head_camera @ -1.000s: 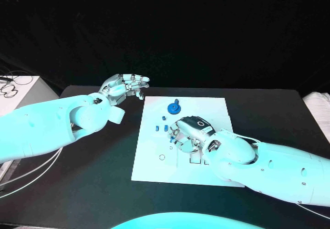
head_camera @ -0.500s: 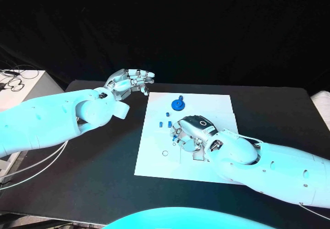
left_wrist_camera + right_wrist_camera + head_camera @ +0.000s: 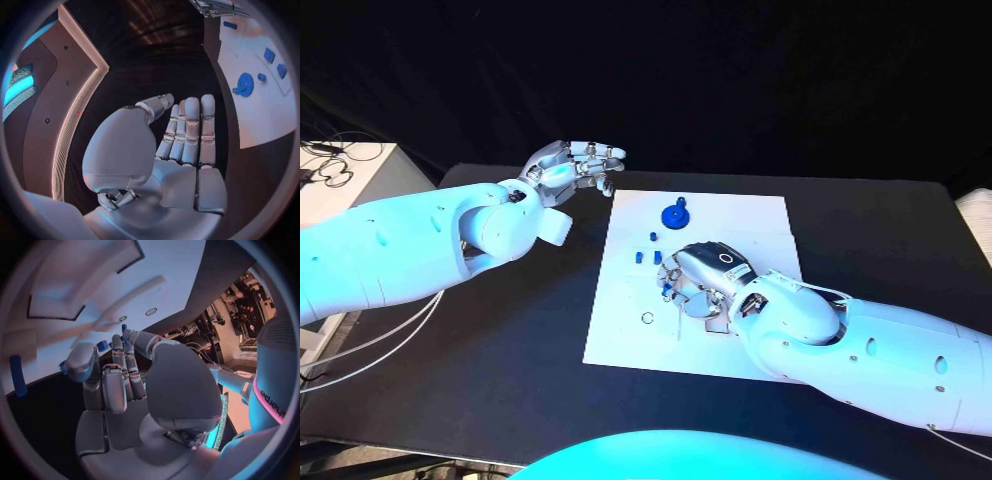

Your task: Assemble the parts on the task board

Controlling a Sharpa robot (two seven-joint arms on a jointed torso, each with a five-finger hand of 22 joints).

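Black cloth hangs behind a black table [image 3: 473, 330], on which the white task board [image 3: 625, 340] is laid near the middle. At the board's far end a round blue part [image 3: 675, 215] is seen — a disc with a small knob — and just nearer the robot a few small blue pieces [image 3: 646, 257] are lined up on the plate. A small ring-shaped mark [image 3: 648, 318] is seen on the board's left half.

The right hand [image 3: 700, 283] is held low over the middle of the board, palm down, fingers curled toward the plate beside the small pieces. In the right wrist view a small blue part [image 3: 102, 346] is seen at the fingertips [image 3: 81, 365]; whether it is actually pinched cannot be told.

The left hand [image 3: 571, 167] is held in the air off the board's far left corner, well apart from the parts. In the left wrist view its fingers [image 3: 187, 130] are seen straight and side by side, thumb apart, nothing held — the round blue part [image 3: 244, 84] lies beyond them on the board
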